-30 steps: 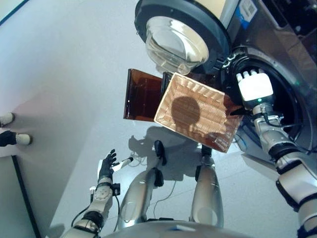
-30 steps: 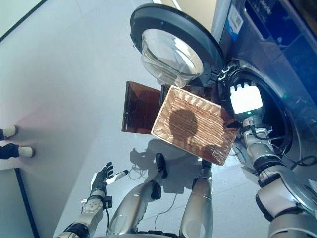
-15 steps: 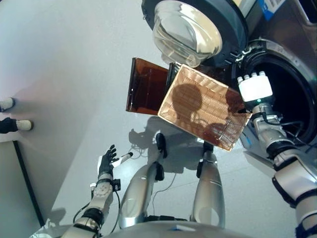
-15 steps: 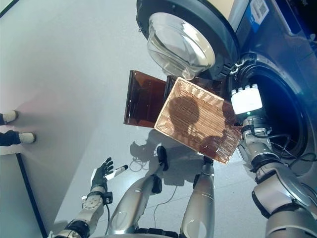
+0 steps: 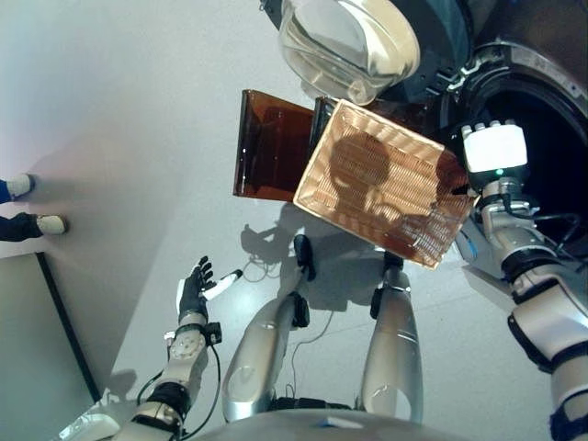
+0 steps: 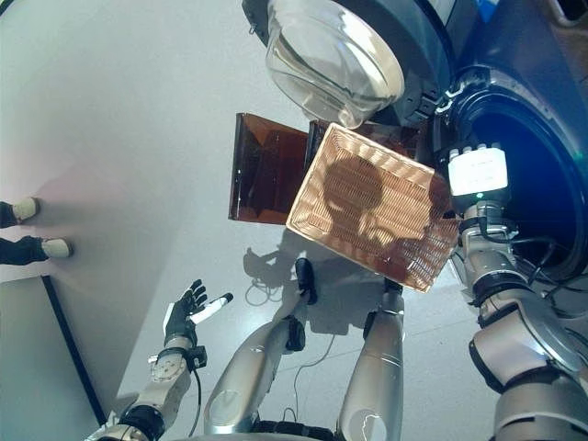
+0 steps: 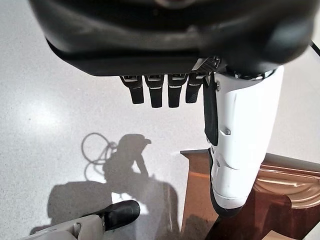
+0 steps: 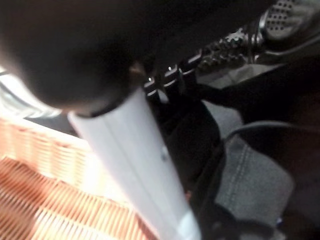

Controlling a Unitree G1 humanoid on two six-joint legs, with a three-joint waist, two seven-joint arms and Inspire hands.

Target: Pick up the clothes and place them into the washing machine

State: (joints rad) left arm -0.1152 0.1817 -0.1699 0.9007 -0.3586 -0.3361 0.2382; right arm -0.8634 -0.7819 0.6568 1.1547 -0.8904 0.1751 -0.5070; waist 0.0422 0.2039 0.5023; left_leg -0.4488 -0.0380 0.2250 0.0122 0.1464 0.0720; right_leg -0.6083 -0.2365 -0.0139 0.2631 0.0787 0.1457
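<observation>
The washing machine's drum opening (image 5: 551,119) gapes dark at the upper right, its round glass door (image 5: 347,41) swung open beside it. My right hand (image 5: 494,152) is at the drum's mouth, fingers straight and pointing in, empty. Past those fingers (image 8: 170,75), grey cloth (image 8: 250,170) lies inside the drum. A copper-coloured woven basket (image 5: 390,179) leans tilted just left of that hand, nothing in it. My left hand (image 5: 193,292) hangs open and idle low on the left above the floor.
A brown translucent box (image 5: 266,142) stands on the floor behind the basket, also in the left wrist view as a brown box (image 7: 200,200). A person's shoes (image 5: 23,223) show at the left edge. A dark panel (image 5: 37,358) borders the lower left.
The whole picture has shifted, so the camera moved. Relative to the basket and the drum, my right hand has come lower, while my left stays about where it was.
</observation>
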